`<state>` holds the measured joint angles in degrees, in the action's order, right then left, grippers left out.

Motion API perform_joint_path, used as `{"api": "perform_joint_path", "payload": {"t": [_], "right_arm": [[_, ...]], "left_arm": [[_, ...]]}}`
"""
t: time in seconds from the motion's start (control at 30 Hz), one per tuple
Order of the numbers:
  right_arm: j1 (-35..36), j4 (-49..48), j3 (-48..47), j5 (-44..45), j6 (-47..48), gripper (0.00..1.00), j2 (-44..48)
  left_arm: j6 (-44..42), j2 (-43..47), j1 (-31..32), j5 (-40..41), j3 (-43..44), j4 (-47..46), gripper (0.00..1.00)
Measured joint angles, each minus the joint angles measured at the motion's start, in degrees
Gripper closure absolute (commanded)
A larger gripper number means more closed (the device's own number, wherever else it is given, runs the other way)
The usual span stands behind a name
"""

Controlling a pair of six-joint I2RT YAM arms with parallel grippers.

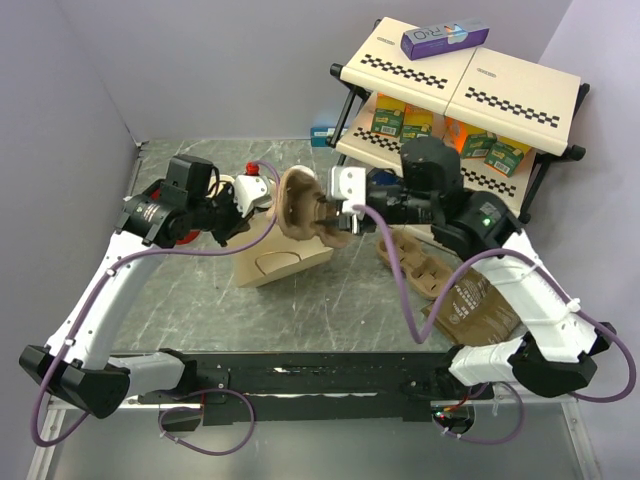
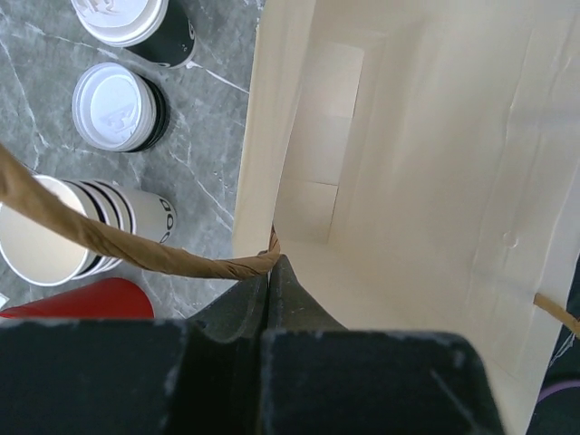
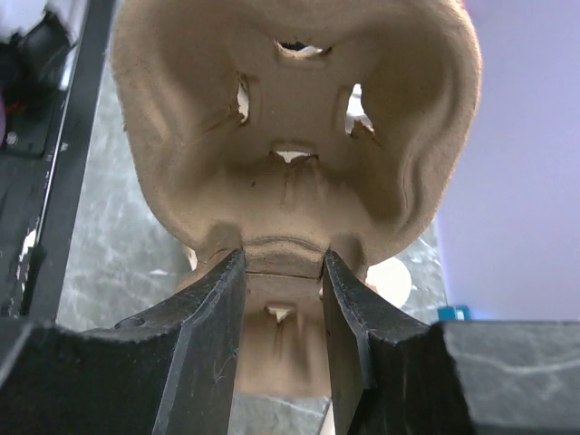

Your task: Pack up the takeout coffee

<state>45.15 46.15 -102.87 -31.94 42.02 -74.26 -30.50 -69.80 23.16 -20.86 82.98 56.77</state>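
Note:
Two takeout coffees with dark bodies and white lids point(image 2: 118, 106) point(image 2: 136, 20) stand on the table behind the brown paper bag point(image 1: 285, 262). My left gripper point(image 2: 272, 267) is shut on the bag's twisted paper handle point(image 2: 118, 245), and the left wrist view looks down into the bag's pale inside point(image 2: 435, 181). My right gripper point(image 3: 284, 263) is closed on the narrow middle of a brown pulp cup carrier point(image 3: 290, 118), held on edge just above the bag point(image 1: 298, 205). No cup sits in the carrier.
A stack of cream lidless cups point(image 2: 54, 227) and a red cup point(image 2: 82, 299) stand near the coffees. More pulp carriers point(image 1: 420, 265) and a flat brown bag point(image 1: 480, 310) lie at the right. A shelf rack point(image 1: 460, 85) with juice boxes stands at the back right.

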Motion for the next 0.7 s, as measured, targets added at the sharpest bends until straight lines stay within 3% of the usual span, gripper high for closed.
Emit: {"api": "perform_joint_path", "payload": {"t": [0.23, 0.47, 0.7], "right_arm": [[0.0, -6.0, 10.3, -3.9, 3.9, 1.00, 2.9], [0.0, -11.0, 12.9, -3.7, 2.3, 1.00, 5.7], [1.1, -13.7, 15.0, -6.8, 4.6, 1.00, 8.4]], "left_arm": [[-0.1, 1.5, 0.0, -0.7, -0.8, -0.6, 0.99], [-0.1, 8.6, 0.1, -1.3, -6.2, -2.4, 0.99], [0.1, 6.0, 0.1, -4.8, -6.1, -3.0, 0.99]]}}
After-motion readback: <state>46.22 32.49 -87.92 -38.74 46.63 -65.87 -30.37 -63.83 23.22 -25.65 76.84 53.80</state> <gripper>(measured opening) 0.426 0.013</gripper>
